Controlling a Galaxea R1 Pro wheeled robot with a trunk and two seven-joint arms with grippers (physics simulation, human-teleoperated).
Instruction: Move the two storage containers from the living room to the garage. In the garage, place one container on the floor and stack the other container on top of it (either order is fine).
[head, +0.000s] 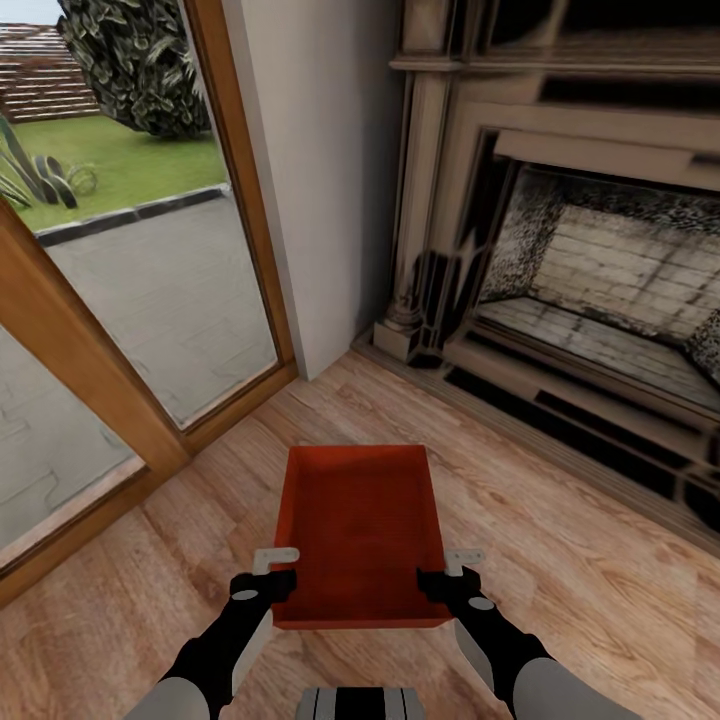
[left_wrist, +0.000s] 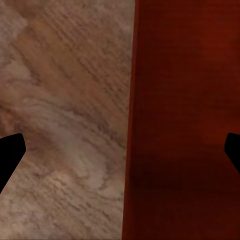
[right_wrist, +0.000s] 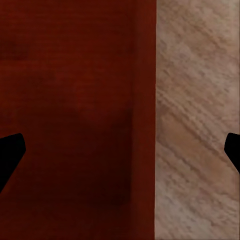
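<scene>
While the storage container (head: 360, 530) sits just ahead over the wood floor (head: 560, 560), long axis running away from me, my left fingers (head: 262, 583) and right fingers (head: 448, 582) straddle its side walls, apparently spread, grip unclear.

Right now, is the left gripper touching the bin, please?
Cannot tell. In the head view the left gripper sits at the bin's wall; no view plainly shows contact.

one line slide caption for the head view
Both tools, left and right, straddle a red-orange storage container's side walls over wood-plank floor beside the fireplace.
</scene>
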